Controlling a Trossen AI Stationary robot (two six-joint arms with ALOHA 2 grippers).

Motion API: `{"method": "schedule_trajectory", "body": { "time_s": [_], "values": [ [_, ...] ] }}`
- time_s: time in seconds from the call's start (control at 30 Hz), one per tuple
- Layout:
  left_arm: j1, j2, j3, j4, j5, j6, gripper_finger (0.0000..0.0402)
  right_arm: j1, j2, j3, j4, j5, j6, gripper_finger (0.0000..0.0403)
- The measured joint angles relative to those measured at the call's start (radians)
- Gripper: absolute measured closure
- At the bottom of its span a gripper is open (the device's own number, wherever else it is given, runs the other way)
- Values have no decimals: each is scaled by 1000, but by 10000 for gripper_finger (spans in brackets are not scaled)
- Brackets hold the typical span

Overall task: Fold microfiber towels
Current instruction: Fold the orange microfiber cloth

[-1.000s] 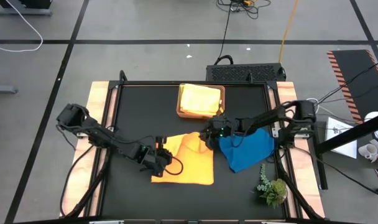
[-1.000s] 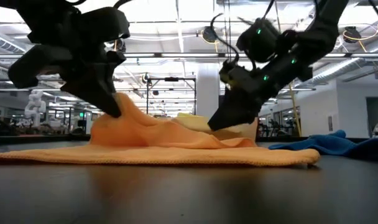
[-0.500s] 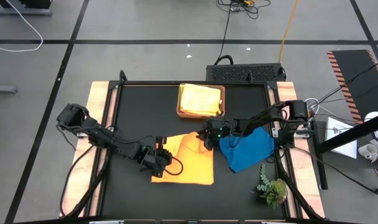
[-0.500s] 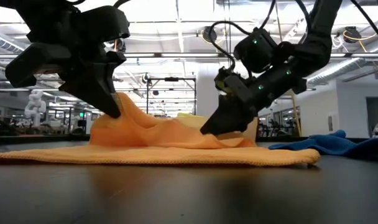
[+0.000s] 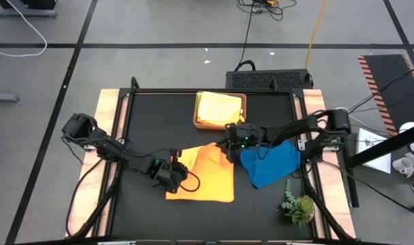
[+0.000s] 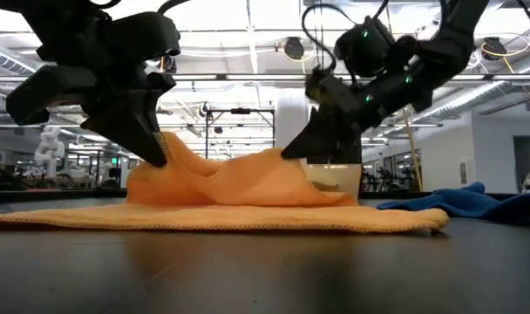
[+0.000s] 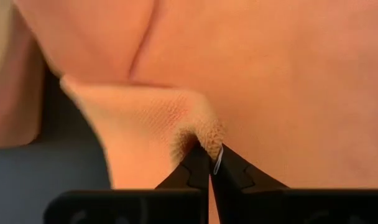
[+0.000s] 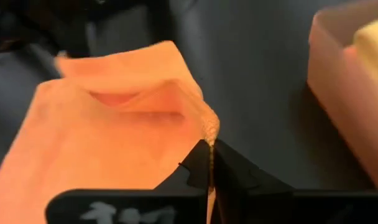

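I have the orange microfiber towel (image 5: pixel 205 175) spread mid-table, its near half flat and its far edge raised off the black table (image 5: pixel 146 122) by both arms. My left gripper (image 5: pixel 174 163) sits at the towel's far left corner; in the left wrist view its fingers are pinched tight on a small tuck of orange cloth (image 7: pixel 198 134). My right gripper (image 5: pixel 231 147) is at the far right corner, and the right wrist view shows its fingers closed on a thin sliver of the hem (image 8: pixel 209 129). From table level, the right corner (image 6: pixel 287 161) rides higher than the left one, with the cloth sagging between them.

The blue towel (image 5: pixel 272 163) lies crumpled just right of the orange one, under the right arm. A folded yellow towel (image 5: pixel 217 107) rests in the brown tray (image 5: pixel 244 102) at the back, and a green plant sprig (image 5: pixel 297 204) stands near the front right corner.

My worry is the right grip: it looks like very little fabric, so I judge that corner could slip out if I pull towards the front too quickly. The uneven corner heights could lay the fold down skewed, with edges that don't meet. The slack middle may bunch into a crease under the folded layer. The right arm also passes close over the blue towel and could drag it along.
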Motion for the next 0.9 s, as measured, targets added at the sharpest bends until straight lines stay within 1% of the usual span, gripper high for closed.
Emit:
{"method": "schedule_trajectory", "body": {
  "time_s": [0.13,0.27,0.37,0.53,0.67,0.8,0.9],
  "values": [
    [15,-15,0,-69,-62,2,396,1,-121,0,-106,12,-52,400],
    [50,-53,0,-134,-119,-4,395,18,-252,0,-218,98,-109,401],
    [86,-91,0,-175,-153,0,390,27,-328,0,-286,137,-140,401],
    [160,-151,0,-214,-185,51,398,28,-410,0,-359,176,-157,402],
    [207,-180,0,-241,-177,97,387,32,-442,0,-378,187,-164,402],
    [212,-192,0,-304,-92,97,392,77,-443,0,-395,185,-161,402],
    [188,-191,0,-372,-28,47,397,132,-431,0,-404,183,-145,402]
  ]
}}
